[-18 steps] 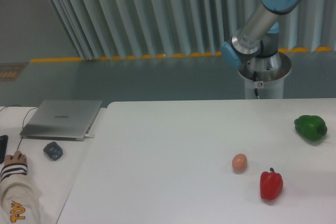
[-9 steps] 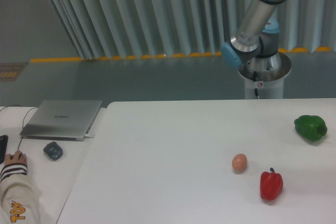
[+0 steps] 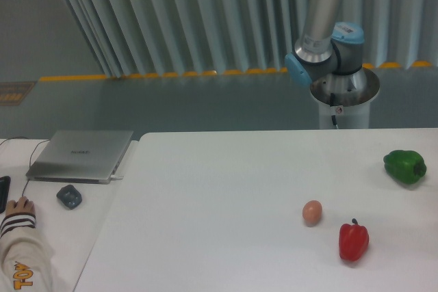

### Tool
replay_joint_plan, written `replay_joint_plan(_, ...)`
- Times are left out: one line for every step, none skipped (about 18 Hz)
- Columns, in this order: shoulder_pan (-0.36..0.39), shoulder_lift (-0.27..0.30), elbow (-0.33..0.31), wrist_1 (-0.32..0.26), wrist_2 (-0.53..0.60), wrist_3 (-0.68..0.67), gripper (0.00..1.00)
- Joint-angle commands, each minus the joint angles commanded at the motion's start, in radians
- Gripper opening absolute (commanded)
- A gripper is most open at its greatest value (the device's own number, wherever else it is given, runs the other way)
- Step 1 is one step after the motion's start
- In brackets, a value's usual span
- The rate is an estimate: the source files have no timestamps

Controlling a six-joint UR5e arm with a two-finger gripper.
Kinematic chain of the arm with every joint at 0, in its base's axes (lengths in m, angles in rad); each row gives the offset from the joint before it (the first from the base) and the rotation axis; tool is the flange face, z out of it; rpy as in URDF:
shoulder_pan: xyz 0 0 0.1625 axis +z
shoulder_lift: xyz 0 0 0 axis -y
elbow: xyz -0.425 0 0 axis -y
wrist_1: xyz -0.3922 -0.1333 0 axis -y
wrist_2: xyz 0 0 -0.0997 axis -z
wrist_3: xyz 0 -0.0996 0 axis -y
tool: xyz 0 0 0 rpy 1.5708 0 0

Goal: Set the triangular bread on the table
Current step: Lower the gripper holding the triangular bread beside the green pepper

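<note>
The triangular bread does not show anywhere in the camera view, so its place cannot be told. The table (image 3: 226,189) is a large white top filling the lower part of the view. On it, toward the right, a small tan egg (image 3: 312,212) lies near a red pepper (image 3: 354,241), the two apart; a green pepper (image 3: 404,167) sits well apart from them, close to the right edge.

Behind the table's far edge the robot arm (image 3: 321,18) rises from its round silver base (image 3: 344,90) and runs out of the top of the view. The gripper is outside the view, so its opening and any load cannot be told.

To the left, on a smaller white desk (image 3: 68,227), a closed silver laptop (image 3: 81,154) lies near a dark mouse (image 3: 68,197). A person's hand (image 3: 18,207) in a striped cuff rests at the desk's left edge.
</note>
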Motion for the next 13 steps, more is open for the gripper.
replay_joint_plan(-0.018,0.011,-0.009,-0.005,0.002,-0.009,0.06)
replay_joint_plan(-0.038,0.025,-0.02,-0.008,0.002,-0.029,0.06)
replay_joint_plan(-0.066,0.044,-0.047,-0.008,0.002,-0.064,0.06)
replay_joint_plan(-0.083,0.054,-0.061,-0.008,0.003,-0.078,0.06)
replay_joint_plan(-0.109,0.063,-0.074,-0.008,0.002,-0.101,0.07)
replay_joint_plan(-0.124,0.065,-0.08,-0.006,0.002,-0.124,0.07)
replay_joint_plan(-0.141,0.065,-0.08,-0.003,0.002,-0.149,0.18)
replay_joint_plan(-0.143,0.062,-0.078,0.0,0.0,-0.152,0.25)
replay_joint_plan(-0.141,0.057,-0.074,0.002,-0.002,-0.15,0.34)
replay_joint_plan(-0.141,0.057,-0.074,0.002,0.0,-0.153,0.5)
replay_joint_plan(-0.141,0.055,-0.063,0.006,0.0,-0.154,0.73)
replay_joint_plan(-0.14,0.055,-0.057,0.006,0.002,-0.15,1.0)
replay_joint_plan(-0.138,0.057,-0.052,0.012,0.009,-0.14,1.0)
